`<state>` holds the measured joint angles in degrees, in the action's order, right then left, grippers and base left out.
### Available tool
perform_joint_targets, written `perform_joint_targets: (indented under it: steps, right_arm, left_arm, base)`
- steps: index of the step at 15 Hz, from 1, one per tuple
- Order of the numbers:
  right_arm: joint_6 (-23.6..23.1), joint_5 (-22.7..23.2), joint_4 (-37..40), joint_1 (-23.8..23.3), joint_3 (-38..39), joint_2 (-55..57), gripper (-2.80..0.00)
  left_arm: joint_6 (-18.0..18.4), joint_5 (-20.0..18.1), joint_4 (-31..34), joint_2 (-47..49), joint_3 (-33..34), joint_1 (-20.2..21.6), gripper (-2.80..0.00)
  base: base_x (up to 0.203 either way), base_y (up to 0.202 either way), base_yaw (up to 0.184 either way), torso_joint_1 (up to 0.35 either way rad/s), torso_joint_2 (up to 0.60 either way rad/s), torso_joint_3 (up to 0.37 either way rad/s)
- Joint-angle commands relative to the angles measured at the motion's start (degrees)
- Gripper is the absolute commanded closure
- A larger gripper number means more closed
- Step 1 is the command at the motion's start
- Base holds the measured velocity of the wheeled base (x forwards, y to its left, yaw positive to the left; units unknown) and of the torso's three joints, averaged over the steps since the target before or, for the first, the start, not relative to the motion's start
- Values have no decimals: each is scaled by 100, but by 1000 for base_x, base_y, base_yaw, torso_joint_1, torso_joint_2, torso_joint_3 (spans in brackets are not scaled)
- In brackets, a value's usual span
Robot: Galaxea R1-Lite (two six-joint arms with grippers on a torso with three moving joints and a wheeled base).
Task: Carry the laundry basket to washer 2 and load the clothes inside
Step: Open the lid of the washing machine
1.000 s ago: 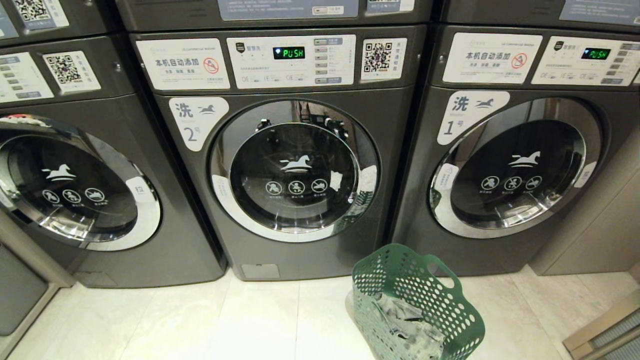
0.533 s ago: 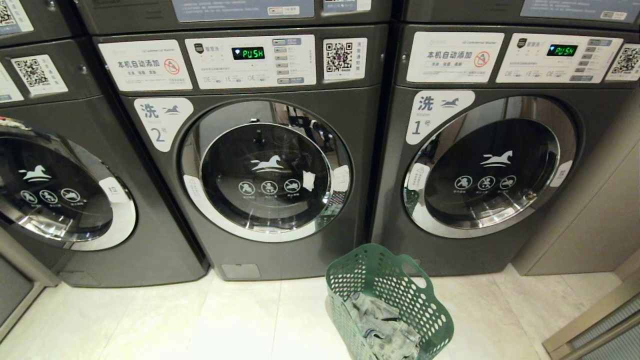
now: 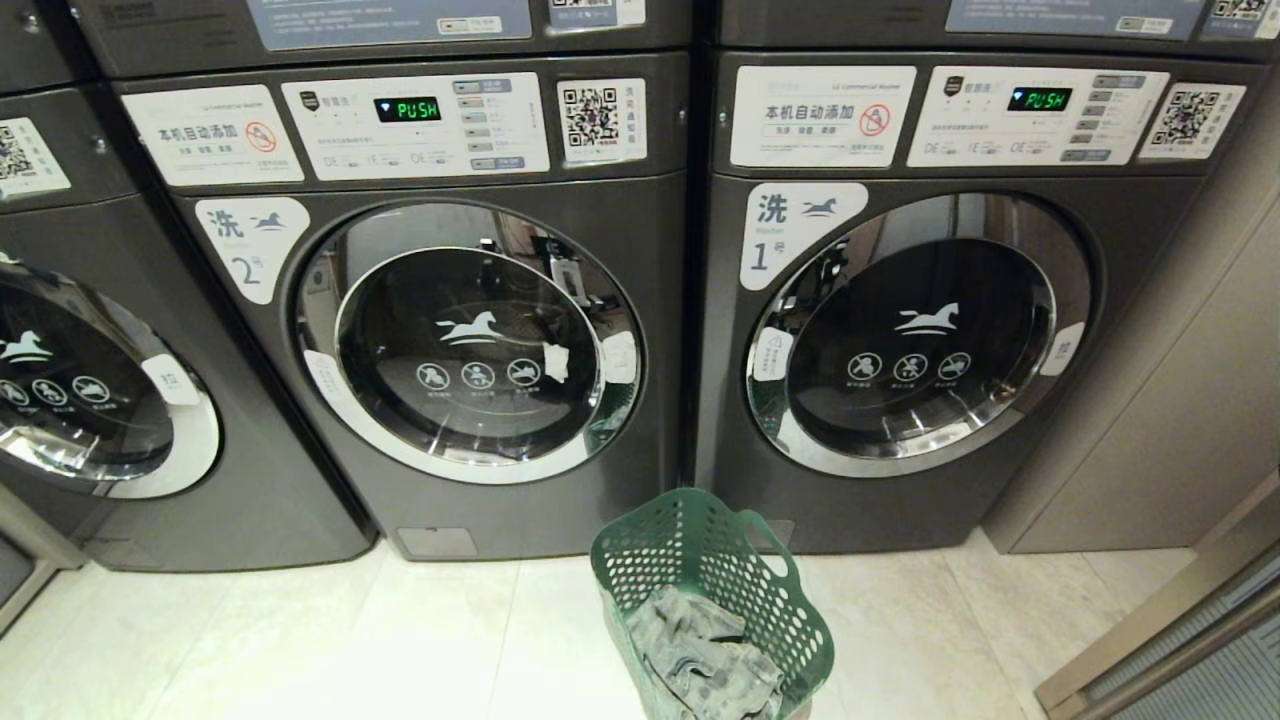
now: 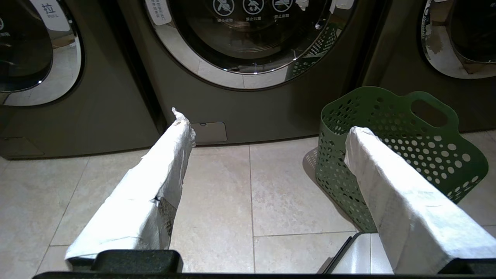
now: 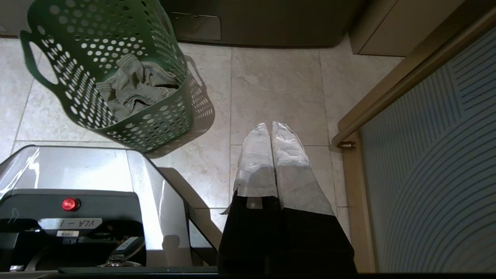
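My right claw (image 5: 271,130) hangs over bare floor tiles (image 5: 279,89), its wrapped fingers pressed together on nothing; my base's sticker reads upside down, roughly "VLA-1". My left claw (image 4: 267,124) stands spread wide and empty, one finger (image 4: 387,186) hiding part of the green laundry basket (image 3: 712,590). From my head neither arm shows, and the basket's lower end is cut off at the bottom edge. It sits on the floor before the seam between washer 2 (image 3: 460,340) and washer 1 (image 3: 915,330), grey clothes (image 3: 700,655) crumpled inside. Since a second ago the whole scene has slid left, so my view has swung right; the basket itself hasn't been moved. Both doors are closed. Both displays read "PUSH"; door labels show "洗 2" and "洗 1". The smaller print is unreadable.
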<state>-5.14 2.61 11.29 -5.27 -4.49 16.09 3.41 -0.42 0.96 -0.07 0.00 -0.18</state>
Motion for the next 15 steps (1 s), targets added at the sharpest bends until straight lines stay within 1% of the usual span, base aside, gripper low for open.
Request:
perform_joint_targets:
  steps: [1,13,15]
  right_arm:
    - [-11,3,5,-1,0,8,0]
    - [-13,3,5,-1,0,8,0]
    - [-13,3,5,-1,0,8,0]
  left_arm:
    - [1,-2,0,-1,9,1,-280]
    - [37,-2,9,-1,9,1,-280]
    - [13,-2,9,-3,9,1,-280]
  base:
    - [0,-192,0,3,7,2]
    - [0,-195,2,2,0,3]
    - [0,-145,2,3,5,-1]
